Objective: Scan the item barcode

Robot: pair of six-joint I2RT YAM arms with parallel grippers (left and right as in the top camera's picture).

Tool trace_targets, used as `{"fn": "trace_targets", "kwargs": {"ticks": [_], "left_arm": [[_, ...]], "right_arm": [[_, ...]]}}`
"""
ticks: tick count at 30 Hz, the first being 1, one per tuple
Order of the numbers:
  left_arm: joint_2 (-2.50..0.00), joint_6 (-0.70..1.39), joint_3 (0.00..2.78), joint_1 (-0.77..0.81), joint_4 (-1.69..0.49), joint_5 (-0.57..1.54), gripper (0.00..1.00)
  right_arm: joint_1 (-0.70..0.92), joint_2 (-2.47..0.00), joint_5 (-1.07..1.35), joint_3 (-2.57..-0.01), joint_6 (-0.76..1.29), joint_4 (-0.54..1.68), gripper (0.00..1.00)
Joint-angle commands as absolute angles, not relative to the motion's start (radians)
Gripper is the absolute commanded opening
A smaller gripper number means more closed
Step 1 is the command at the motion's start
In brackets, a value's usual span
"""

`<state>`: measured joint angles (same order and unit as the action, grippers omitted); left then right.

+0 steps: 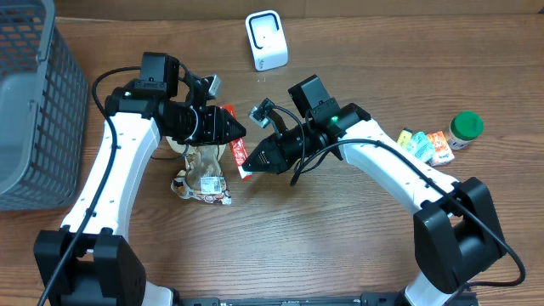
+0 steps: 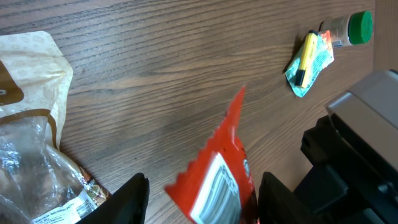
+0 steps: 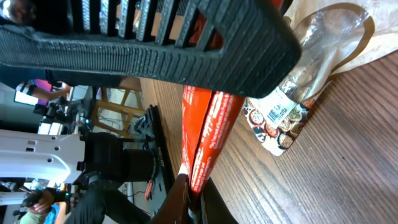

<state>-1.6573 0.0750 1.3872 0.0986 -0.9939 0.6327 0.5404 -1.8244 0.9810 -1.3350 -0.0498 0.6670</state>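
The item is a red snack packet (image 1: pixel 240 157) held off the table between the two arms. My right gripper (image 1: pixel 251 160) is shut on its lower end, and the right wrist view shows the packet (image 3: pixel 208 124) pinched edge-on between the jaws (image 3: pixel 189 193). My left gripper (image 1: pixel 234 132) straddles the packet's other end. In the left wrist view the packet (image 2: pixel 217 180) shows a white barcode label, lies against the right finger (image 2: pixel 273 199), and stands apart from the left finger (image 2: pixel 134 199). The white scanner (image 1: pixel 267 39) stands at the table's back.
A clear bag of snacks (image 1: pixel 204 174) lies under the left arm. A grey mesh basket (image 1: pixel 34 110) fills the far left. Small colourful packets (image 1: pixel 425 146) and a green-capped bottle (image 1: pixel 465 127) sit at the right.
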Motion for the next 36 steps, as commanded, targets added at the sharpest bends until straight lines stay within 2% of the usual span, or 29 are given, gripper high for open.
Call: {"fn": "trace_targets", "kwargs": {"ticks": [1,3,17,23,25,28,30,34,36], "left_arm": [[-1.664,0.091,1.383,0.105,-0.985,0.647,0.43],[-1.664,0.091,1.383,0.105,-0.981,0.647,0.39],[-1.664,0.139,1.383,0.105,-0.922,0.647,0.4],[-1.664,0.139,1.383,0.105,-0.922,0.647,0.18],[-1.664,0.139,1.383,0.105,-0.922,0.647,0.06],[-1.664,0.143,1.383,0.105,-0.923,0.648,0.04],[-1.664,0.164,1.383,0.105,-0.929,0.648,0.04],[-1.664,0.169,1.383,0.083,-0.939,0.76,0.04],[-1.664,0.169,1.383,0.059,-0.936,0.878,0.04]], "right_arm": [[0.544,-1.81,1.001,-1.342,-0.025,0.667,0.04],[0.544,-1.81,1.001,-1.342,-0.025,0.671,0.04],[0.556,-1.81,1.034,-1.342,-0.026,0.712,0.04],[0.567,-1.81,1.034,-1.342,-0.026,0.711,0.04],[0.567,-1.81,1.034,-1.342,-0.026,0.711,0.04],[0.566,-1.81,1.034,-1.342,-0.026,0.709,0.05],[0.565,-1.81,1.034,-1.342,-0.026,0.707,0.12],[0.534,-1.81,1.035,-1.342,-0.026,0.702,0.36],[0.508,-1.81,1.04,-1.342,-0.026,0.706,0.41]]}}
